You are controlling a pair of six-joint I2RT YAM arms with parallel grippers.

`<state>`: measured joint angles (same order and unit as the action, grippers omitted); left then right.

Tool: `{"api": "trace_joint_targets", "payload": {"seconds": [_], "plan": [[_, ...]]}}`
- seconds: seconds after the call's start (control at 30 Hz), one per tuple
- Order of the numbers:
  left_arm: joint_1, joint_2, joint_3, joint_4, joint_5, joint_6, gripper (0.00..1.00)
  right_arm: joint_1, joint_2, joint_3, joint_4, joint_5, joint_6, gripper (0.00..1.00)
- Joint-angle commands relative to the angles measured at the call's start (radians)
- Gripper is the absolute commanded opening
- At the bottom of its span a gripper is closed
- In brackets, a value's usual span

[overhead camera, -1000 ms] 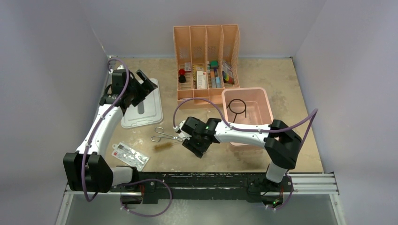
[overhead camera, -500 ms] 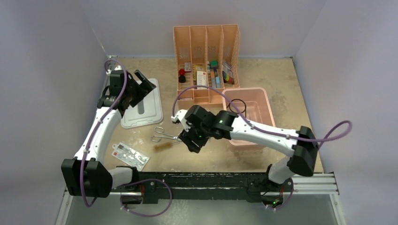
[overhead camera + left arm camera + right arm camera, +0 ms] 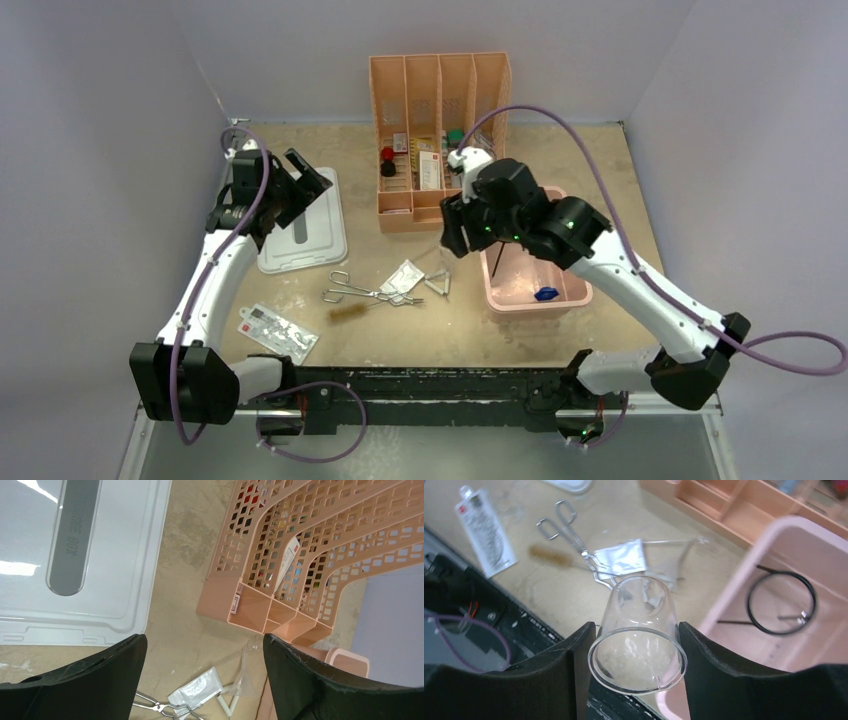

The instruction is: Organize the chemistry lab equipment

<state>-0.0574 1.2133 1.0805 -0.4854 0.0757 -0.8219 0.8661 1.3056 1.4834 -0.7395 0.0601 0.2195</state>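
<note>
Tongs [image 3: 574, 540], packet [image 3: 621, 557] and brush [image 3: 549, 555] lie near right claw [image 3: 636, 645] gripping clear beaker [image 3: 639, 610]; left claw [image 3: 205, 645] gapes empty.

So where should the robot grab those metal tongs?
Probably the thin middle of the steel tongs, coming straight down from above and pinching across both bars. They lie flat on the table, the bars run close together there, and the tips end by a clear packet that could get caught.
</note>
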Motion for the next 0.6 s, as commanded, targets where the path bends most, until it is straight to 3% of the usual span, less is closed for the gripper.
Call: {"api": "trace_joint_targets", "payload": {"seconds": [0.0,0.13,0.33,0.57], "plan": [[-0.001,-0.013,0.002,0.076,0.027,-0.034,0.86,-0.109,-0.055,0.039,-0.147,0.120,0.116,0.47],[-0.005,-0.014,0.000,0.118,0.053,-0.052,0.85,-0.218,-0.079,0.023,-0.235,0.145,0.177,0.47],[-0.029,-0.013,-0.013,0.147,0.048,-0.078,0.85,-0.277,-0.080,-0.064,-0.358,0.120,0.240,0.48],[-0.056,-0.040,-0.038,0.146,-0.030,-0.091,0.85,-0.303,-0.038,-0.221,-0.285,0.131,0.238,0.49]]}}
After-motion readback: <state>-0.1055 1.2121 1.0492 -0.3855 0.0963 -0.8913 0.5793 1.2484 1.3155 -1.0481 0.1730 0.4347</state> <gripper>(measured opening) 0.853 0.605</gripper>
